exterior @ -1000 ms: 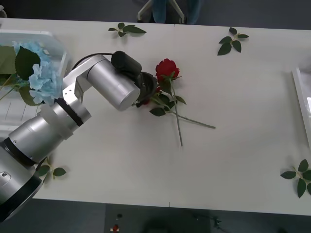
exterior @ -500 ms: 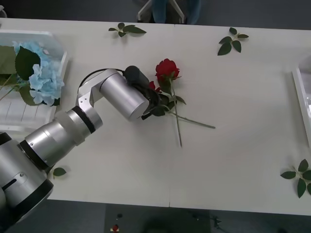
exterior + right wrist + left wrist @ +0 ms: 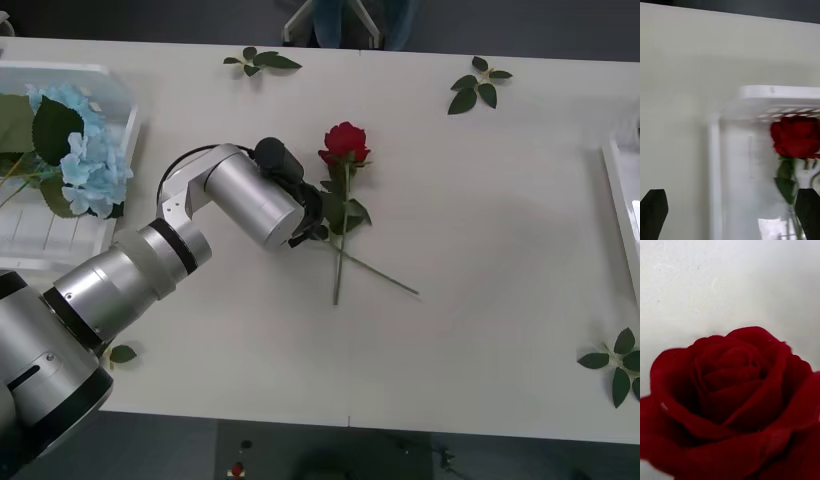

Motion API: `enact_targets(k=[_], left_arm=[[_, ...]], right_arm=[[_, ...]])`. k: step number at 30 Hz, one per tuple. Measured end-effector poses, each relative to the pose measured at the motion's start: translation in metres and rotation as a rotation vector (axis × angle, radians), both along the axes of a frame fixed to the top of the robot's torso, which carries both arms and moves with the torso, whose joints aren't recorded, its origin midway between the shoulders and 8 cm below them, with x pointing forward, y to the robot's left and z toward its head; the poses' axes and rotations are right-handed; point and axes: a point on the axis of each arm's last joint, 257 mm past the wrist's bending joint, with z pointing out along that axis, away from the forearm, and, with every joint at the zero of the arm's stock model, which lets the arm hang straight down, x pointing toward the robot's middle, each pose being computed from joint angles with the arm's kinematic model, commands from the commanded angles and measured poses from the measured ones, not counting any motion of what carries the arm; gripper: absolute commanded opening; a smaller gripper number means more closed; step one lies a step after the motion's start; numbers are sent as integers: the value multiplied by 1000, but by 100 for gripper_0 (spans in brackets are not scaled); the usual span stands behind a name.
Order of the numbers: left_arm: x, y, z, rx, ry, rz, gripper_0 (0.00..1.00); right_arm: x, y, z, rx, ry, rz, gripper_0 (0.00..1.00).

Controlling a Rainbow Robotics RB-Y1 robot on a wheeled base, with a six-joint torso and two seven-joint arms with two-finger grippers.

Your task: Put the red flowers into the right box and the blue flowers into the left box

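Observation:
Two red flowers lie crossed at the table's middle. One bloom (image 3: 345, 142) shows beside my left wrist; the other bloom (image 3: 733, 397) sits right up against the left wrist camera. My left gripper (image 3: 322, 212) is down on the crossed stems (image 3: 340, 250), hidden behind its own wrist. Blue flowers (image 3: 85, 150) lie in the left box (image 3: 100, 75) at the far left. My right gripper (image 3: 730, 225) hangs open over the right box (image 3: 715, 168), where another red flower (image 3: 795, 137) lies. The right box's rim (image 3: 615, 200) shows at the table's right edge.
Loose green leaf sprigs lie at the back (image 3: 262, 60), back right (image 3: 478, 85), front right (image 3: 615, 365) and front left (image 3: 118, 353). Bare white tabletop stretches between the roses and the right box.
My left arm slid right onto the roses, then held. Both stems have since swung, their lower ends shifting left, and the visible bloom has tilted slightly.

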Motion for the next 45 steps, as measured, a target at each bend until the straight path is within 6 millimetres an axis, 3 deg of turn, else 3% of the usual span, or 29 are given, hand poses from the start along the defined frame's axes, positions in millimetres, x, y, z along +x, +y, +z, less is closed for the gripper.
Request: enact_targets(k=[8,14,20,27,36,40,45], left_arm=[[-1,-2,1,-1,-1,-3,0],[-8,1,23,-7,-44,-46,0],[-30,26,52,-23,-70,-64,0],[-51,70,97,39,-150,-128,0],[-77,116,164,16,-294,-262,0],[-83,98,192,34,-395,-420,0],[-81,57,232,9,-607,-567,0]], right_arm=[[-5,90,-19,187,21,70,100],[2,151,-25,158,-30,199,100],[2,213,-13,239,-108,292,100],[-19,272,-12,239,-128,431,100],[-25,310,-5,282,-145,489,100],[-25,324,-5,312,-150,503,100],[-27,328,-6,284,-155,538,100]])
